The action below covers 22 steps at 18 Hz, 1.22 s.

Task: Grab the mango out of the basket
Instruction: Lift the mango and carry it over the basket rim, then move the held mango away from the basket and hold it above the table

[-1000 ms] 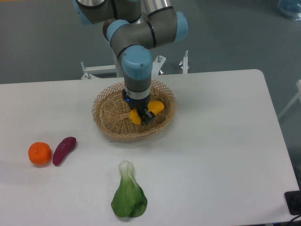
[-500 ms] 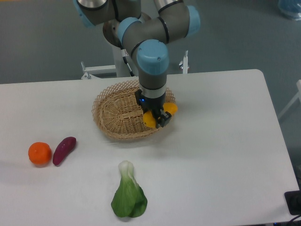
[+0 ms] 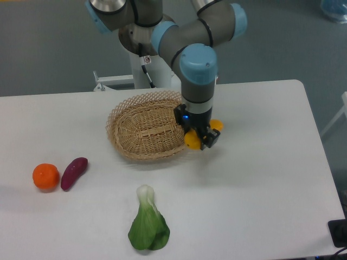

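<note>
The yellow-orange mango (image 3: 191, 140) hangs in the air just past the right rim of the tan wicker basket (image 3: 142, 131). My gripper (image 3: 200, 137) is shut on the mango, its dark fingers covering the fruit's middle so only both ends show. The basket stands on the white table with nothing visible inside it. The arm comes down from the top of the view over the basket's right side.
A round orange fruit (image 3: 45, 176) and a purple sweet potato (image 3: 73, 172) lie at the table's left. A green bok choy (image 3: 148, 223) lies near the front edge. A metal bracket (image 3: 113, 81) stands behind the table's back edge.
The gripper has carried the mango rightward, from inside the basket to beyond its right rim. The basket and the other items have stayed where they were.
</note>
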Motion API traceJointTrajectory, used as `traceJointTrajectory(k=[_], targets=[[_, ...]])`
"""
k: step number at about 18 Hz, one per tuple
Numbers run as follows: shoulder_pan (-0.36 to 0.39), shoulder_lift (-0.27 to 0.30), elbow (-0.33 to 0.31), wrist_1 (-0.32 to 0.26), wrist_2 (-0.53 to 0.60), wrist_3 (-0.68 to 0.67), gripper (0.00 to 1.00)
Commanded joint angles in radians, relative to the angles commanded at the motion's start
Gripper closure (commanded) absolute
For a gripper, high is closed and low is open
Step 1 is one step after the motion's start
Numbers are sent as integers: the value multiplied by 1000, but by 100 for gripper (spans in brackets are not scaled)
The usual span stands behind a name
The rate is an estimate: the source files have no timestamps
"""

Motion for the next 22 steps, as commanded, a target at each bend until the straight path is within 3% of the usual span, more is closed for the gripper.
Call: traceJointTrajectory(k=[6,16,22], targets=[[18,-77,80,14,2,0,52],[26,-149,178,23,23,2,50],[26,-160,187,20,52,-2,50]])
